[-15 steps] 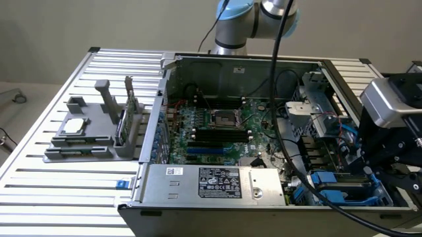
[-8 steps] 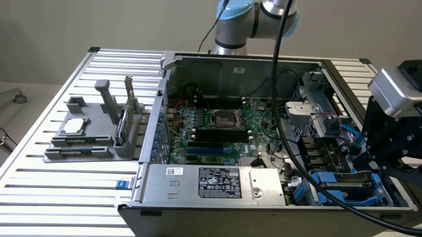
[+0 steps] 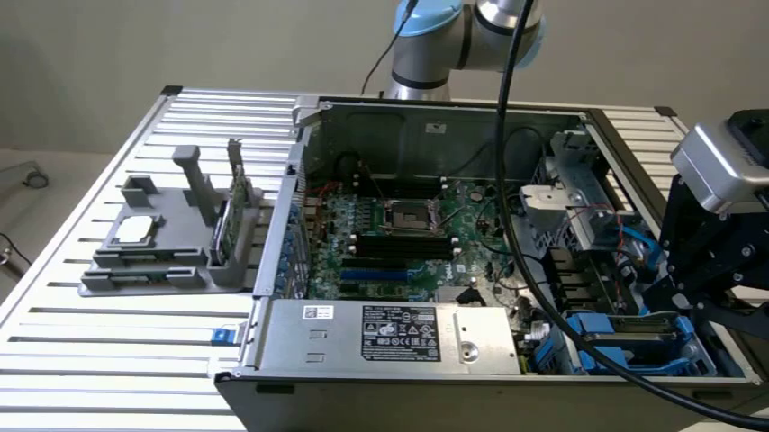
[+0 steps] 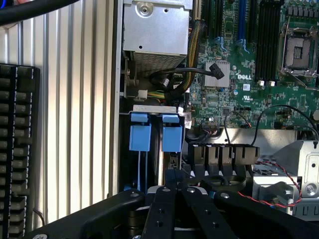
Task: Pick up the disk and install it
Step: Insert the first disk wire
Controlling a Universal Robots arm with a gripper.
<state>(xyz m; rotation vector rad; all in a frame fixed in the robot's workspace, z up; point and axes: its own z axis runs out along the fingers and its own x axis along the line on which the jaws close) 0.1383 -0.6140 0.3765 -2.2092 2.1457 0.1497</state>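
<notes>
My gripper [image 3: 673, 292] hangs over the corner of the open computer case at the exterior view's right. Its black fingers [image 4: 174, 181] are shut, with nothing visible between them. Just beyond the tips is the blue drive cage [image 3: 643, 346]. In it, two blue carrier tabs [image 4: 172, 138] stand edge-on with a pale strip between them. I take this to be the disk [image 3: 625, 317] in its carrier, sitting in the cage. Its labelled face is hidden. I cannot tell whether the fingertips touch it.
The case holds a motherboard [image 3: 397, 234], a silver power supply [image 3: 384, 328] and loose cables [image 3: 529, 261]. A thick black cable runs from the arm across the case. A grey fixture [image 3: 157, 261] with a small chip and an upright card stands on the slatted table [image 3: 108, 360].
</notes>
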